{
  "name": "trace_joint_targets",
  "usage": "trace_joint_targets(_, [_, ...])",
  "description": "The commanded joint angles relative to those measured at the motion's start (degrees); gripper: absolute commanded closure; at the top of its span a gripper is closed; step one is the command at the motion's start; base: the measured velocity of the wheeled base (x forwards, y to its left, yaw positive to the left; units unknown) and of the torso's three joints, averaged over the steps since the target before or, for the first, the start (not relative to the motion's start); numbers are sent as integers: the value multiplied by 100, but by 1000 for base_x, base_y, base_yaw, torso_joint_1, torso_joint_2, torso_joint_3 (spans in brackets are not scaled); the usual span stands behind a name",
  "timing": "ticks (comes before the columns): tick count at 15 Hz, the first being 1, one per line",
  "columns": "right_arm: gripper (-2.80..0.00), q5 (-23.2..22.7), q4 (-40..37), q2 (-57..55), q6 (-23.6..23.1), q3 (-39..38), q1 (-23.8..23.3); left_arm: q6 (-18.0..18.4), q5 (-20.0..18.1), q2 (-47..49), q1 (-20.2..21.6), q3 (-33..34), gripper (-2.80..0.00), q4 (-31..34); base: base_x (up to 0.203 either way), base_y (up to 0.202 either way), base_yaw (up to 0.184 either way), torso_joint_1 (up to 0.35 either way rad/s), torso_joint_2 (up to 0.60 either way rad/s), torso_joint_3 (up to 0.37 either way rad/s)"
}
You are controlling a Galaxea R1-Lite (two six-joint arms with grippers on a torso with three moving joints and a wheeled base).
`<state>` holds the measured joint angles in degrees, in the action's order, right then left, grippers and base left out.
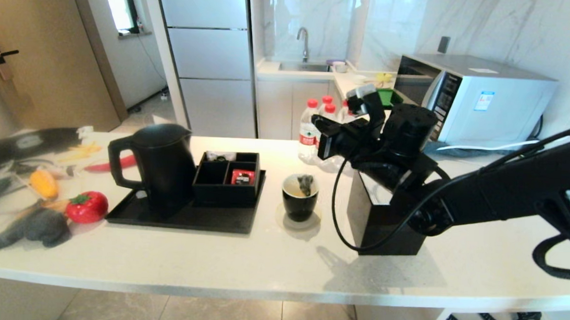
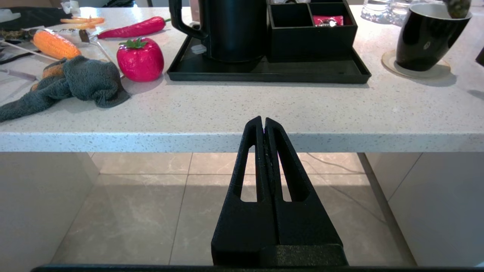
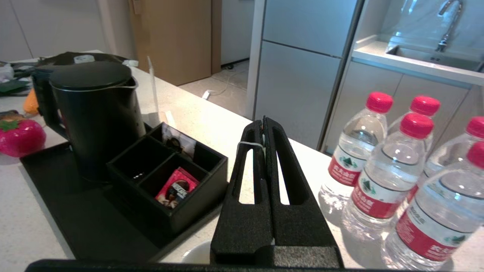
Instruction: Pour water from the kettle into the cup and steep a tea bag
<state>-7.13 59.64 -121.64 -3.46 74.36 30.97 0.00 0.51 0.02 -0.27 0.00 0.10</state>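
The glossy black cup (image 1: 299,199) stands on a pale coaster at mid-counter, with yellowish water (image 1: 293,191) inside. The tea bag (image 1: 305,184) hangs against its inner wall and pokes above the rim (image 2: 457,7). My right gripper (image 1: 315,123) hovers above the cup, shut (image 3: 264,120) on the tea bag's thin white string (image 3: 247,143). The cup's white rim (image 3: 196,257) shows just beneath it. The matte black kettle (image 1: 162,166) stands upright on the tray, left of the cup. My left gripper (image 2: 263,120) is parked, shut and empty, just out past the counter's front edge.
A black tray (image 1: 181,218) carries the kettle and a divided box (image 1: 226,176) with a red packet (image 1: 242,177). Red-capped bottles (image 1: 310,130) stand behind the cup, a black tissue box (image 1: 383,222) to its right. Toy food and a grey cloth (image 1: 36,228) lie far left.
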Motion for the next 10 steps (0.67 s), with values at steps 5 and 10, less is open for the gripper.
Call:
trace_joint_targets(5, [0,-8,31,12,-5,-18,-279,0,2,-2,0,0,0,-1,0,0,0,0,0,0])
trace_joint_targets(10, [0,-8,38,88,-5,-89,-311,0,2,-2,0,0,0,-1,0,0,0,0,0,0])
